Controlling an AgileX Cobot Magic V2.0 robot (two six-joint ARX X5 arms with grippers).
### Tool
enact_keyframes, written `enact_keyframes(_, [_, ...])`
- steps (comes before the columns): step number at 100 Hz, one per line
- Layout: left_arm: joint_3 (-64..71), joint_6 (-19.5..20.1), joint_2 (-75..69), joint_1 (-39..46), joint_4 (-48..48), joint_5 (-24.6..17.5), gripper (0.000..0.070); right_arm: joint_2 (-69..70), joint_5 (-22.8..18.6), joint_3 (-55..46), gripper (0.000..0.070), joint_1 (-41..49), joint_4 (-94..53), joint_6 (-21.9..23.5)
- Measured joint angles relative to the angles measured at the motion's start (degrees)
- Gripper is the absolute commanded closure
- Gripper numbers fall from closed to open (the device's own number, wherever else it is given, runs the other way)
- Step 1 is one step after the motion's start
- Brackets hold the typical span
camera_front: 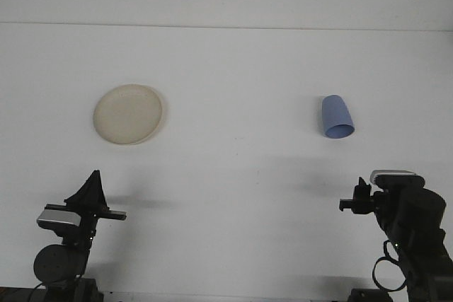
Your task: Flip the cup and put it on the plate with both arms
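Right end effector sat low at the near right of the worktop, raised on its arm and aimed leftward; whether its fingers were apart or together could not be told from this view. Left end effector sat low at the near left, tip pointing up and away from the camera, finger state also impossible to tell. Blue cup lay on its side on the right half, open mouth toward the camera and slightly right, closed base farther back. It was beyond the right end effector and well apart from it, bare white surface between them. Cream plate lay flat on the left half, beyond the left end effector, also well apart. Cup and plate were at about the same depth, wide open worktop between them. Far edge of the worktop ran as a straight line well behind both things. Nothing touched the cup or the plate.
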State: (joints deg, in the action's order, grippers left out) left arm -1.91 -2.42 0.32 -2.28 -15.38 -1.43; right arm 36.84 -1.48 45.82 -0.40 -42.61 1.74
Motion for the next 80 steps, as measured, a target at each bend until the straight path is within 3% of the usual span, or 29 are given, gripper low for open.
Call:
enact_keyframes(27, [0.0,0.0,0.0,0.0,0.0,0.0,0.0689,0.2,0.7,0.0,0.0075,0.0,1.8,0.0])
enact_keyframes(48, [0.0,0.0,0.0,0.0,0.0,0.0,0.0689,5.8,2.5,0.0,0.0075,0.0,13.0,0.0])
enact_keyframes(80, [0.0,0.0,0.0,0.0,0.0,0.0,0.0689,18.6,0.0,-3.8,0.0075,-1.0,33.2,-0.2])
